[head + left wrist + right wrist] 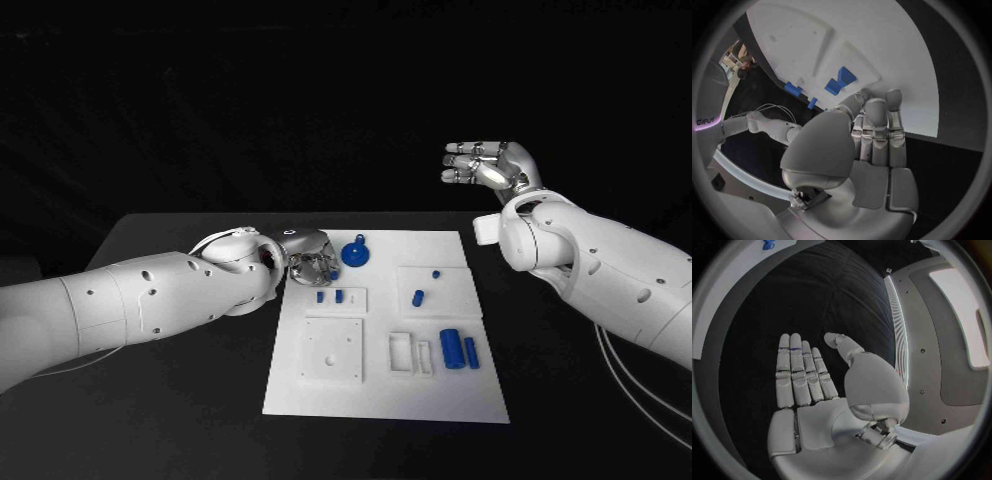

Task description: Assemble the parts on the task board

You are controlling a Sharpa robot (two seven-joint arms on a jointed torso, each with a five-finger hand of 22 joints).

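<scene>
The white task board (pixel 433 395) lies in the middle of the black table. At its far left corner my left hand (pixel 307 265) hovers low, fingers curled and close together, nothing in them. Just beside its fingertips (pixel 893 96) lies a round blue part with a handle (pixel 356 252). Two small blue pegs (pixel 329 296) stand in a raised block nearby. My right hand (pixel 488 165) is lifted high beyond the board's far right corner, and its flat, empty palm (pixel 820 420) carries straight fingers.
More blue parts sit on the board's right half: two small pieces (pixel 418 296) and two long cylinders (pixel 459 349). A square plate with a hole (pixel 333 350) and a slotted block (pixel 408 354) lie near the front. Black table surrounds the board.
</scene>
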